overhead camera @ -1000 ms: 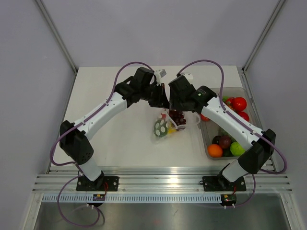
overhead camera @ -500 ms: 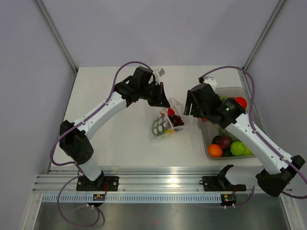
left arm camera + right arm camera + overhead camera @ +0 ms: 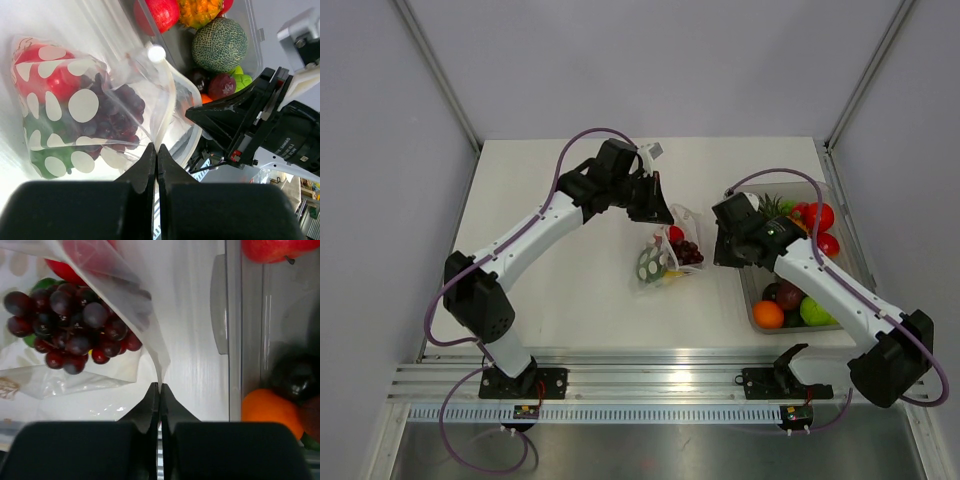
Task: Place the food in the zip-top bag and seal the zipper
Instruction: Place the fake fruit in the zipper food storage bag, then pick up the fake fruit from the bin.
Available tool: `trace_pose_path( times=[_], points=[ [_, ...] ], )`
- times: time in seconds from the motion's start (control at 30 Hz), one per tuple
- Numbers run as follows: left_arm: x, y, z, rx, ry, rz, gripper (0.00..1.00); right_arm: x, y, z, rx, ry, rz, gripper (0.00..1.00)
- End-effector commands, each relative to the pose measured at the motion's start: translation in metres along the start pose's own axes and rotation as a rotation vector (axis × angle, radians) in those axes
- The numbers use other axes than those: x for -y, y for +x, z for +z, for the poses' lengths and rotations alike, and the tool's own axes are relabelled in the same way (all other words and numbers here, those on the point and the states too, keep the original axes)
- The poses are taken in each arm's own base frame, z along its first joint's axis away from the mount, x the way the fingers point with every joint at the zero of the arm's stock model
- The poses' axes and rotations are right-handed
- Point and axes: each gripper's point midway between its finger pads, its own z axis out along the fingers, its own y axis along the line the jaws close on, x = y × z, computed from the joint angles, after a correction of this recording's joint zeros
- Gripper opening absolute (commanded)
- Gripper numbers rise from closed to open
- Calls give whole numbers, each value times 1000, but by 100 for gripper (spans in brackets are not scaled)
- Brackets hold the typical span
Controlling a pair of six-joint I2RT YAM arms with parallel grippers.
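Observation:
The dotted zip-top bag (image 3: 665, 262) lies mid-table with food inside: a dark grape bunch (image 3: 75, 325), a red piece (image 3: 57, 80) and a green piece (image 3: 45, 160). My left gripper (image 3: 663, 213) is shut on the bag's far mouth edge, the film pinched between its tips (image 3: 156, 148). My right gripper (image 3: 718, 250) is shut on the bag's right-hand mouth edge (image 3: 160, 386). The pale zipper strip (image 3: 166, 97) curves along the mouth, which gapes between the two grips.
A rigid clear tray (image 3: 752, 300) stands right of the bag. It holds more food: an orange (image 3: 768, 314), red round ones (image 3: 818, 216), a green melon (image 3: 220, 45). The tray wall (image 3: 232, 340) is close beside my right gripper.
My right arm left the bag, swung toward the tray with its jaws open, then moved lower and shut on the bag's right edge. The left gripper kept its hold.

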Motion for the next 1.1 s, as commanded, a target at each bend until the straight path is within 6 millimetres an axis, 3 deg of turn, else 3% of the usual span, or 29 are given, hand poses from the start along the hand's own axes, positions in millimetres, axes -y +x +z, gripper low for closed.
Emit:
trace_pose_path(
  times=[0.0, 0.07, 0.1, 0.2, 0.27, 0.33, 0.4, 0.53, 0.6, 0.7, 0.77, 0.8, 0.87, 0.93, 1.07],
  points=[
    [24, -16, -27, 89, 59, 46, 0, -45, -59, -35, 156, -184, 0, 0],
    [24, -21, -33, 100, 49, 55, 0, -54, -79, -55, 217, -223, -20, 0],
    [28, -29, -40, 125, 44, 64, 0, -63, -100, -77, 274, -264, -16, 0],
    [33, -44, -60, 172, 22, 84, 0, -81, -126, -112, 336, -345, -38, 0],
    [33, -52, -68, 201, 8, 88, 0, -86, -132, -118, 351, -361, -52, 0],
    [30, -55, -71, 218, -6, 87, 0, -86, -132, -109, 344, -345, -62, 0],
    [27, -53, -64, 205, 2, 81, 0, -83, -121, -82, 294, -300, -72, 0],
    [-6, -26, -31, 112, -32, 16, 0, -74, -106, -33, 231, -207, -68, 0],
    [-10, -20, -25, 93, -25, 6, 0, -72, -99, -22, 208, -186, -71, 0],
    [-10, -19, -27, 99, -27, 9, 0, -73, -101, -24, 214, -196, -68, 2],
    [-7, -22, -33, 112, -28, 23, 0, -70, -103, -31, 224, -188, -76, 26],
    [-5, -25, -36, 120, -32, 26, 0, -69, -110, -38, 251, -179, -73, 54],
    [-3, -27, -39, 126, -31, 36, 0, -62, -116, -49, 278, -165, -69, 68],
    [-3, -28, -39, 128, -31, 36, 0, -52, -123, -57, 298, -159, -42, 77],
    [-4, -26, -36, 120, -25, 29, 0, -17, -138, -81, 379, -148, 54, 80]
  ],
)
